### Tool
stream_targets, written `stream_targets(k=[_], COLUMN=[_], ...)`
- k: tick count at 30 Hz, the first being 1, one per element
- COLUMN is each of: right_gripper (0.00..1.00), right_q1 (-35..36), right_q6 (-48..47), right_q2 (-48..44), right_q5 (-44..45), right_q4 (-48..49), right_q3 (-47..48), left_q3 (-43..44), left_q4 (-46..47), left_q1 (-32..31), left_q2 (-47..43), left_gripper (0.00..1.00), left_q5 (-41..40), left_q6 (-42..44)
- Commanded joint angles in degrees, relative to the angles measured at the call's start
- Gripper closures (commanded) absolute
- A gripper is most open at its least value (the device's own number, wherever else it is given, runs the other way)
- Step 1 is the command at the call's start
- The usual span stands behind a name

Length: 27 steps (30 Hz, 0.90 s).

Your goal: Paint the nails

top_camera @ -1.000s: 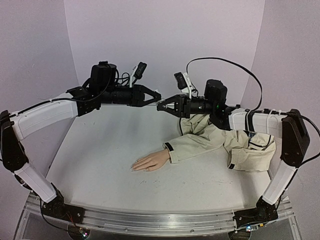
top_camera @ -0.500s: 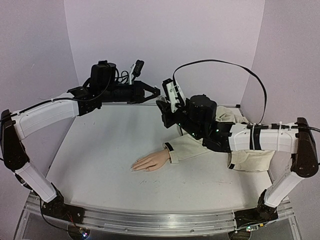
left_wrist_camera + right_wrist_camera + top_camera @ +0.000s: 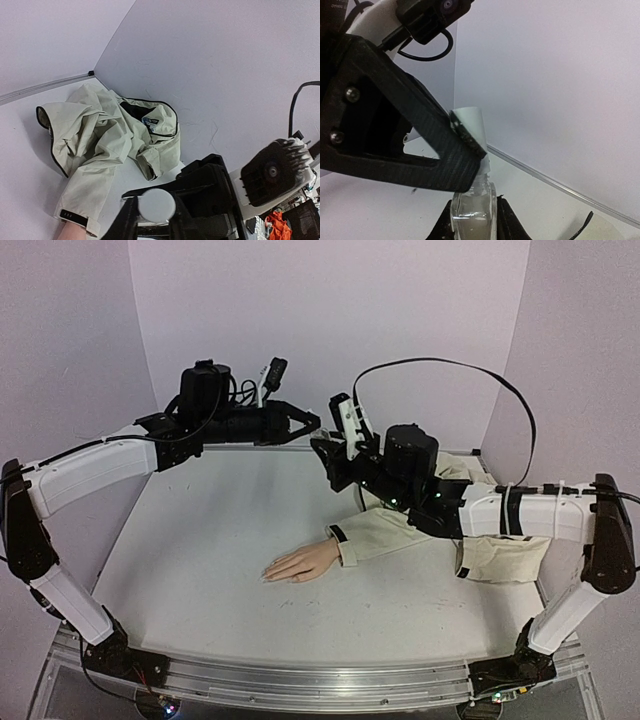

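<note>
The mannequin hand (image 3: 300, 562) lies palm down on the table, fingers pointing left, coming out of a beige sleeve (image 3: 385, 528). Its nails (image 3: 270, 574) are too small to make out. My left gripper (image 3: 314, 423) is shut on the white cap (image 3: 156, 205) of a small clear bottle. My right gripper (image 3: 322, 448) is shut on the bottle's body (image 3: 472, 216). Both meet high above the back of the table, well away from the hand. In the right wrist view the left gripper's black fingers (image 3: 445, 145) clamp the cap (image 3: 470, 127) on the bottle neck.
The beige jacket (image 3: 100, 130) lies crumpled at the back right, under my right forearm (image 3: 510, 508). Pale walls close in the back and both sides. The table's metal front rail (image 3: 300, 680) runs between the arm bases.
My right arm has swung round and its wrist has rolled, keeping the bottle at the left gripper's tip. The left arm and the mannequin hand have stayed in place.
</note>
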Motion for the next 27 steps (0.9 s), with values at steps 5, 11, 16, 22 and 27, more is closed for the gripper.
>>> stream_targets(k=[5, 11, 16, 22, 27], right_gripper=[1.00, 1.00, 1.00, 1.00, 1.00], right_q1=[-1.87, -3.36, -5.01, -6.98, -8.30], right_q6=[3.54, 3.79, 4.67, 7.42, 7.85], right_q2=[-2.48, -4.07, -5.32, -5.75, -5.97], right_q5=[-6.97, -11.54, -17.21, -25.26, -30.88], right_q4=[9.77, 9.76, 10.53, 12.75, 13.28], right_q3=[1.43, -0.40, -2.02, -3.19, -3.76], left_q3=[0.06, -1.82, -2.26, -1.83, -1.36], left_q4=[-1.16, -1.53, -2.78, -4.07, -5.33], left_q1=[-1.36, -1.38, -1.38, -1.38, -0.16], left_q2=[-1.86, -4.11, -4.61, -4.76, -6.28], left_gripper=[0.57, 0.38, 0.29, 0.25, 0.09], left_q5=[5.35, 4.55, 4.28, 4.38, 4.20], left_q6=[2.73, 4.15, 4.25, 4.62, 3.87])
